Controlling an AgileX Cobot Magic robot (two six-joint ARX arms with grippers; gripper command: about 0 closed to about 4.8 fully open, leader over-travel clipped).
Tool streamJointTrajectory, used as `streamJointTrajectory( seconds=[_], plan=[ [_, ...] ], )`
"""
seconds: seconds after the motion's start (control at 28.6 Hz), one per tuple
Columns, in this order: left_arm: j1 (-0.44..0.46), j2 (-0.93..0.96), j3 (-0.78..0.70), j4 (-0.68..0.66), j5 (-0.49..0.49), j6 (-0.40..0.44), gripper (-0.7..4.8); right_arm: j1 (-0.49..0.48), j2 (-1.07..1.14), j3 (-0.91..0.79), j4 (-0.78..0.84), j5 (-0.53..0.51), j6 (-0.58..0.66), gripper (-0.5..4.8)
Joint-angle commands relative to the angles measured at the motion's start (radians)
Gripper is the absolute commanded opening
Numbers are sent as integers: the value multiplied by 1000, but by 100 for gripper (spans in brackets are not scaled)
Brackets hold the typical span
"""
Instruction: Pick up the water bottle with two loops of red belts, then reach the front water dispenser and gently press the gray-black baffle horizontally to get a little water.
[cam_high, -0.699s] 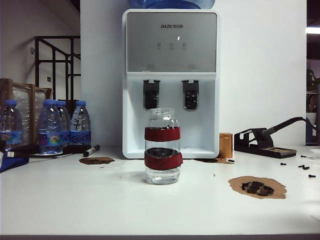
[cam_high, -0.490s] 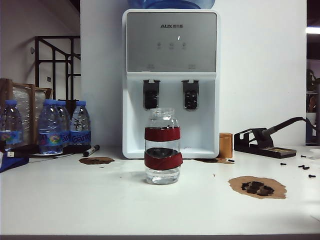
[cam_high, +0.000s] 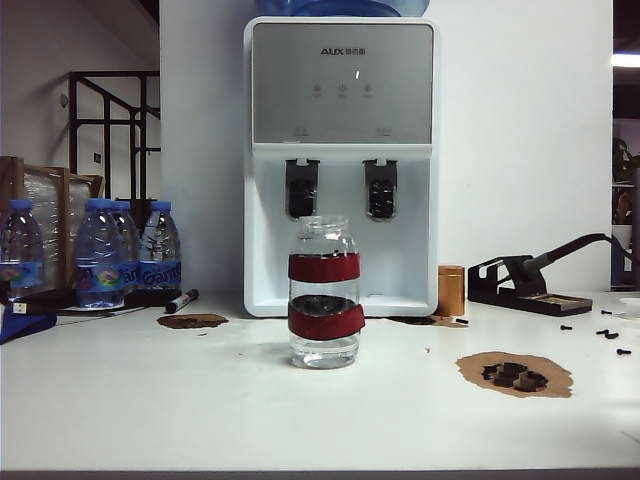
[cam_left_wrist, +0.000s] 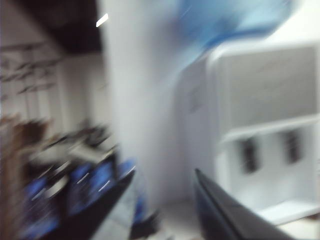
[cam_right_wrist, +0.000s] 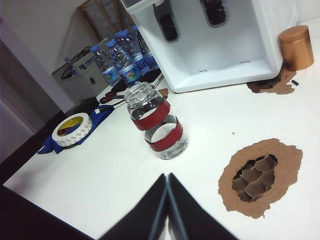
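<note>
Plainly, the pickup has not begun: the water bottle (cam_high: 324, 292) stands upright and untouched near the middle of the tabletop (cam_high: 200, 400), just in front of the water dispenser (cam_high: 342, 165), which sits against the back edge. The right gripper (cam_right_wrist: 167, 200) hovers nearer the front edge with its jaws closed together and nothing between them, so it would need to open wide before closing on the glass between the two red bands. The left gripper (cam_left_wrist: 165, 210) shows in its blurred wrist view with its jaws standing apart and empty. A level approach from the bare front of the tabletop looks safest. To the right lies a torn brown patch (cam_high: 515, 374), and the blue-capped bottles (cam_high: 120, 255) crowd the back left corner. The copper canister (cam_high: 452, 291) stands just beside the dispenser, so a carry toward the dark levers (cam_high: 302, 188) should stay central.
</note>
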Motion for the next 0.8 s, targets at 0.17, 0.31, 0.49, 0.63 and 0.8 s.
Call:
streamJointTrajectory(
  seconds=[0.17, 0.31, 0.49, 0.63, 0.8],
  plan=[
    [-2, 116, 289, 73, 182, -232, 198, 2, 20, 154, 6, 57, 69, -3],
    [-2, 314, 454, 171, 187, -277, 228, 4, 71, 275, -11, 50, 110, -3],
    [-2, 633, 648, 211, 260, -359, 290, 45, 187, 438, -162, 49, 62, -3],
    [-10, 872, 732, 244, 517, -402, 356, 76, 282, 550, -302, 79, -56, -3],
    [-84, 1156, 745, 323, 890, -384, 479, 83, 360, 635, -402, 129, -164, -3]
  ],
)
